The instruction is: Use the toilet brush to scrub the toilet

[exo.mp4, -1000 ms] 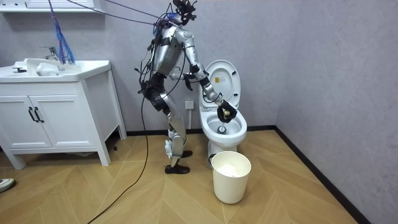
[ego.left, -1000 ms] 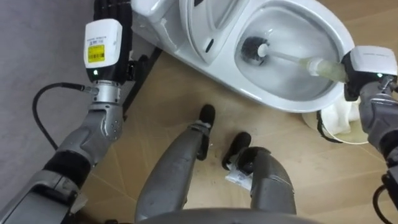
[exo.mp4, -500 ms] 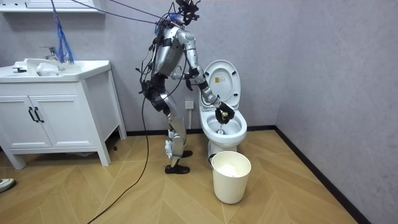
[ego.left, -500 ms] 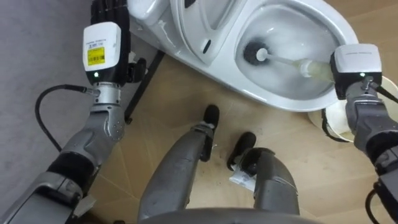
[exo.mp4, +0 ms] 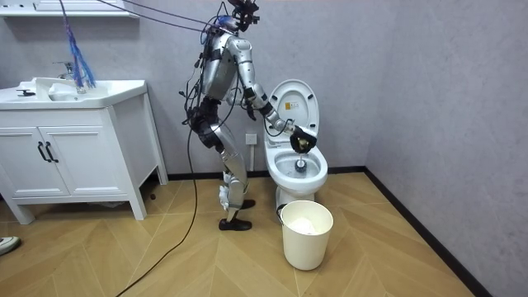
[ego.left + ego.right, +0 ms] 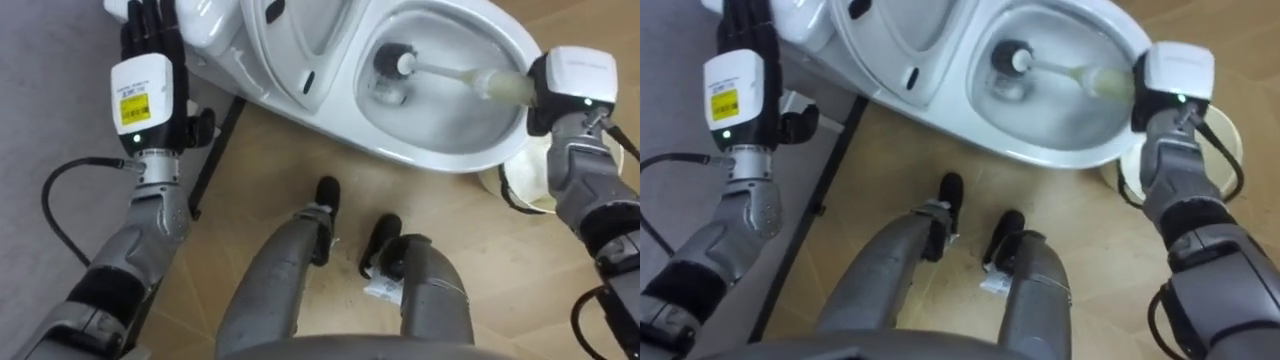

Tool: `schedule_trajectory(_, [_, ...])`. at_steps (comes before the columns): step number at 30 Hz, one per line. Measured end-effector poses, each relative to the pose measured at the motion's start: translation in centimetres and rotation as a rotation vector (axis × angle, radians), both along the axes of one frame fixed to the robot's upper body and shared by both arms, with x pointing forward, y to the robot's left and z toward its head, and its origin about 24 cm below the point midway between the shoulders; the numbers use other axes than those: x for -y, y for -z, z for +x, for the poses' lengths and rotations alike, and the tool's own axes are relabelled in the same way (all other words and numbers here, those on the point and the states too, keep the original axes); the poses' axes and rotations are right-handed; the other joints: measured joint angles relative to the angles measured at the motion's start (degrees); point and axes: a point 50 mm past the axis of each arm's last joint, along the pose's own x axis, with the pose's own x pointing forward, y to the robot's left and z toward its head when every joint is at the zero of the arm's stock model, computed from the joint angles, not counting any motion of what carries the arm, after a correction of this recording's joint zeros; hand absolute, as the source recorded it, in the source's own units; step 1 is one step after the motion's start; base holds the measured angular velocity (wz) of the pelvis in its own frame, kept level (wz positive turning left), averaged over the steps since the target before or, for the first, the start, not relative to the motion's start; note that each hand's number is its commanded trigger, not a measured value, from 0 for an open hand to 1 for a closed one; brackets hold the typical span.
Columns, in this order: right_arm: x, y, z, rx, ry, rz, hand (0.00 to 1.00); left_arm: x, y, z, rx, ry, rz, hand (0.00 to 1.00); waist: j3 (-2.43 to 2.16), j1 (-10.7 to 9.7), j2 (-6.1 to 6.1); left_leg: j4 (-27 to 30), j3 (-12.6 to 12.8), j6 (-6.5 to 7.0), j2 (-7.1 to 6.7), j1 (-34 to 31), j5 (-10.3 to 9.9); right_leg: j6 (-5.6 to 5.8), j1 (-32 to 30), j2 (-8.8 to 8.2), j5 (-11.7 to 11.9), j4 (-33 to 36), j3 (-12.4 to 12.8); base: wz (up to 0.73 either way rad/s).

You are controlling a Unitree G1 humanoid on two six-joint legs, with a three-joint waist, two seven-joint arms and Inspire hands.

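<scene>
A white toilet (image 6: 455, 150) stands open before me, its lid (image 5: 295, 103) raised. A toilet brush with a dark head (image 6: 392, 58) rests inside the bowl near the back of the basin. Its pale handle (image 6: 470, 80) slants to the right into my right hand (image 6: 545, 105), which is shut on it at the bowl's right rim. In the room view that hand (image 5: 301, 142) hangs over the bowl while I stand bent at the toilet's left side. My left hand (image 6: 152, 30) is held up beside the toilet's tank with straight fingers, holding nothing.
A white waste bin (image 5: 307, 233) stands on the wooden floor in front of the toilet, close under my right forearm (image 6: 525, 185). A white vanity cabinet (image 5: 74, 140) with a basin stands at the room view's left. Grey walls close in behind and beside the toilet.
The brush head has slid a little toward the back of the bowl, and my right hand has risen slightly. The eye view has shifted as my head moved.
</scene>
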Motion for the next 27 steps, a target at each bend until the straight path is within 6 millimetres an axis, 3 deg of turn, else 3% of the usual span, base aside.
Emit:
schedule_trajectory(7, [-2.0, -0.5, -0.6, 0.058, -0.093, -0.076, 1.0, -0.1, 0.2, -0.1, -0.019, -0.012, 0.013, 0.0, -0.1, -0.8, 0.1, 0.2, 0.0, 0.05, 0.35, 0.3, 0.0, 0.54, 0.7, 0.41, 0.2, -0.6, 0.1, -0.05])
schedule_trajectory(12, [-2.9, 1.0, -2.9, -0.028, -0.105, -0.09, 1.0, 0.8, 0.7, -0.8, -0.048, 0.027, -0.001, 0.0, -0.33, 1.1, 0.88, -1.3, -0.2, 0.06, 1.13, 2.0, 0.0, 1.21, 3.2, 1.77, 1.7, -4.8, -0.3, -0.12])
schedule_trajectory(19, [-2.4, 3.3, -5.7, -0.219, -0.056, -0.117, 1.0, 1.6, 1.0, -1.2, -0.054, 0.051, 0.002, 0.0, -0.41, 2.0, 3.55, -0.7, -2.3, 0.44, 1.04, 1.3, -0.5, 1.29, 4.5, 2.16, 2.1, -6.8, -2.4, 0.05])
schedule_trajectory(23, [-2.1, 3.8, -6.0, -0.248, -0.04, -0.139, 1.0, 1.6, 1.1, -1.7, -0.05, 0.045, -0.008, 0.0, -0.45, 2.0, 3.83, -0.1, -2.4, 0.19, 1.06, 0.9, -1.0, 1.45, 4.3, 2.16, 1.6, -6.7, -2.7, 0.06])
schedule_trajectory(27, [-0.7, 4.9, -5.9, -0.317, 0.019, -0.163, 1.0, 1.9, 1.2, -1.8, -0.047, 0.05, -0.012, 0.0, -0.4, 2.0, 4.01, 0.1, -3.1, -0.16, 0.98, 1.0, -1.3, 0.64, 4.8, 2.18, 1.2, -6.6, -3.4, 0.09])
